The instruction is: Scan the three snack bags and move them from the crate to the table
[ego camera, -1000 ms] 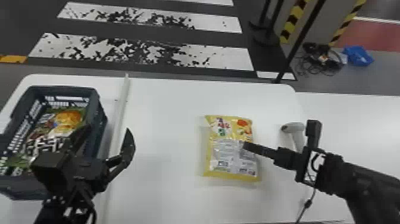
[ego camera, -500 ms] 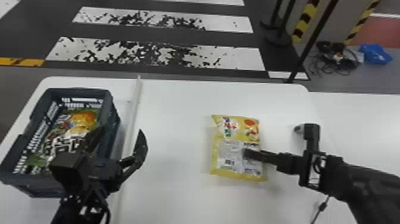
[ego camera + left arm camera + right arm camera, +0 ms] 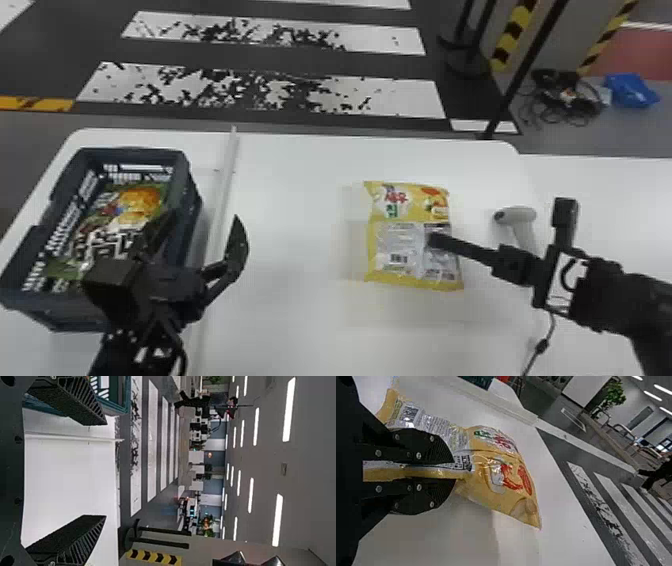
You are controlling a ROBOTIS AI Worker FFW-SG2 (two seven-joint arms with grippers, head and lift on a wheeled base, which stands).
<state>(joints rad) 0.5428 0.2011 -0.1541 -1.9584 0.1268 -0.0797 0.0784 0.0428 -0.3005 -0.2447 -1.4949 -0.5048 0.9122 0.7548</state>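
"What stood furthest left?"

"The crate (image 3: 187, 170), toward nine o'clock on the head view's dial, on the white table (image 3: 300, 310). Snack packaging (image 3: 137, 200) in green and orange lay inside; I couldn't tell how many bags."

"And the left gripper (image 3: 202, 225)?"

"Toward eight o'clock, overlapping the crate's right side in that view. Its jaws were spread wide, with nothing between them."

"Next?"

"A pale bar (image 3: 227, 165) ran along the table just to the crate's right."

"Where was the yellow snack bag (image 3: 407, 250)?"

"At four o'clock, well apart from the crate, barcode facing up. The right gripper (image 3: 434, 240) reached in from the bag's three o'clock side, its jaws closed on a strip of it. I couldn't tell whether the bag touched the table."

"Anything further right?"

"The white scanner (image 3: 522, 217), on the table at three o'clock, near the bag but apart from it."
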